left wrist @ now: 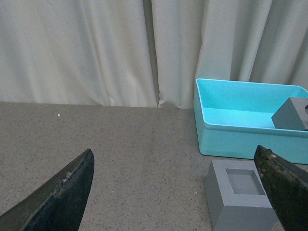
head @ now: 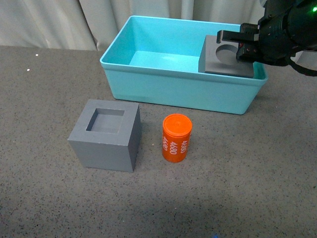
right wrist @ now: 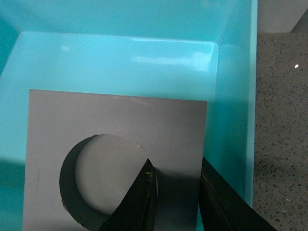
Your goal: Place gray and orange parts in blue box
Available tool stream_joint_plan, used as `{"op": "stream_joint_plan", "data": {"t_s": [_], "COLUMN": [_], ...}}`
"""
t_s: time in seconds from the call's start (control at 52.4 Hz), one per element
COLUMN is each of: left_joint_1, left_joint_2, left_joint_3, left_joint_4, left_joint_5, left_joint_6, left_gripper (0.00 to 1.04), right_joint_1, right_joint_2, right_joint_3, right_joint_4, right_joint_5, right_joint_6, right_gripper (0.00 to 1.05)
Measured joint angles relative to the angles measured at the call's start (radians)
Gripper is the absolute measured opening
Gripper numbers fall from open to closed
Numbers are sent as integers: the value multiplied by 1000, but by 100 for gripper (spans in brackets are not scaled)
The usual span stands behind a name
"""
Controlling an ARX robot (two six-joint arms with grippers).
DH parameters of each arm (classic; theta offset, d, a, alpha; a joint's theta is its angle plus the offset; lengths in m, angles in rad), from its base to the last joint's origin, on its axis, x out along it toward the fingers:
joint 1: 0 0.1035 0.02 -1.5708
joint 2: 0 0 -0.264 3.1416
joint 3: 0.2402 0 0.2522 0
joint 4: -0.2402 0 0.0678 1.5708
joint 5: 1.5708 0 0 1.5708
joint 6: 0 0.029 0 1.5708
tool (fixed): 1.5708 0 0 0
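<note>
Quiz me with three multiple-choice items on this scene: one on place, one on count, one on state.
1. Relative to the square-recess cube, the cylinder stands: A on top of it; B to its right on the table; C behind it.
2. Gray cubes resting on the table: A two; B none; C one.
3. The right gripper is: A shut on the round-recess cube; B open and empty; C shut on the cylinder.

Answers: 1 B, the front view shows it beside the cube's right face. 2 C, the other cube is held over the box. 3 A, its jaws pinch the cube's wall at the recess.
</note>
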Motion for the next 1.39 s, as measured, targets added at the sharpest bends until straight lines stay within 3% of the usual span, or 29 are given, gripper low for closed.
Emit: {"op": "stream_joint_plan", "data": {"t_s": [0.42, 0.649, 0.896, 1.163, 1.316, 1.392], "left_joint_1": [0, 0, 0, 0, 0, 0], "left_joint_2": [0, 0, 0, 0, 0, 0], "left_joint_3": [0, 0, 0, 0, 0, 0], "left_joint_4": [0, 0, 0, 0, 0, 0], "left_joint_5": [0, 0, 0, 0, 0, 0], "left_joint_6": [0, 0, 0, 0, 0, 0], "left_gripper": [98, 98, 98, 98, 98, 98], "right_joint_1": [-5, -5, 2, 5, 11, 14], "right_joint_2": [64, 64, -31, -345, -496, -560], "right_joint_3": [55, 62, -53, -384, -568, -639], "right_joint_4": [-42, -26, 124, 345, 366, 372], "right_joint_5": [14, 25, 9, 18, 19, 73], "right_joint_6": [-2, -21, -34, -50, -58, -84], "right_gripper": [18, 51, 96, 95, 95, 95]}}
